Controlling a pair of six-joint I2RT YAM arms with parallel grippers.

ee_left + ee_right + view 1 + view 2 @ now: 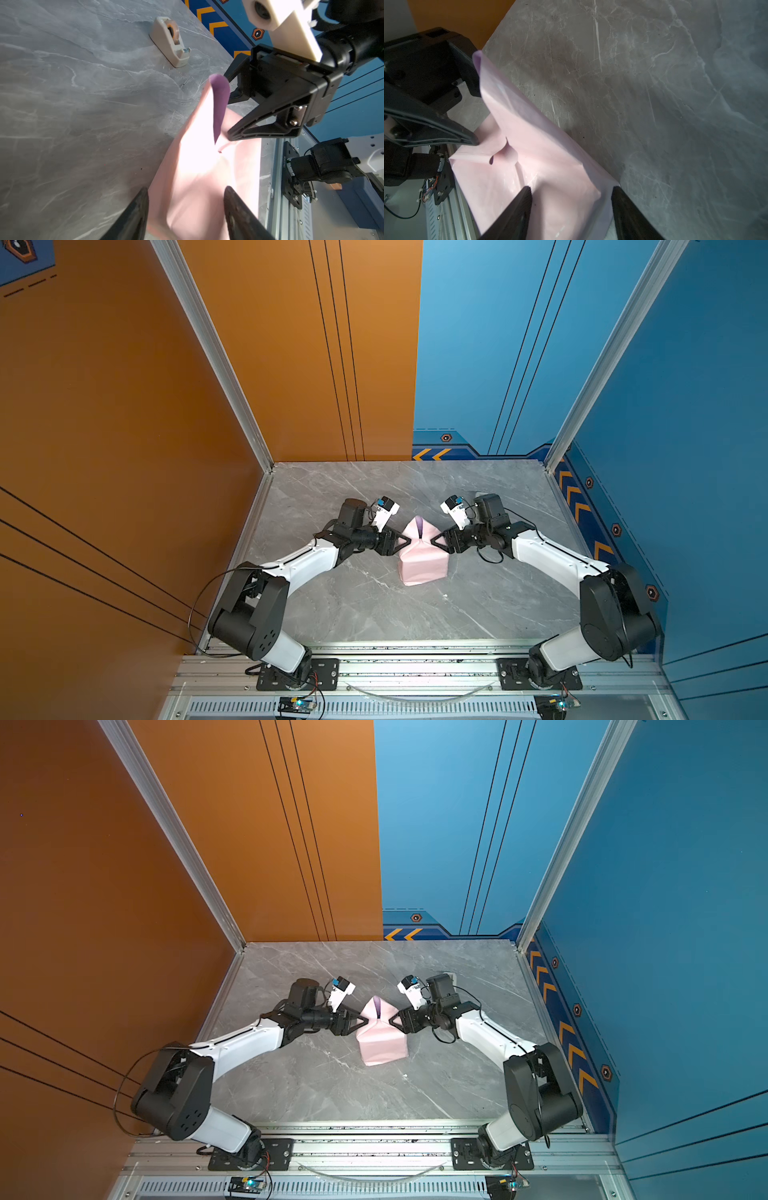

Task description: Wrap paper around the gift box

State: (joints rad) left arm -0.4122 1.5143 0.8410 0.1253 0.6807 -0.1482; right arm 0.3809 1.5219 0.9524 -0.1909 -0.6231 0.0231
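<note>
Both hands part open: left hand [406,540], right hand [434,540], tips against paper [424,566].

**A:** Where is there room around the paper [422,562]?

**B:** On its near side I see bare counter [374,605], wide enough to pass. Its two flanks are blocked: the left gripper [405,541] and right gripper [437,541] sit against it, jaws apart.

**A:** And beyond it?

**B:** Open counter, then the tape dispenser [170,41], well apart.
</note>
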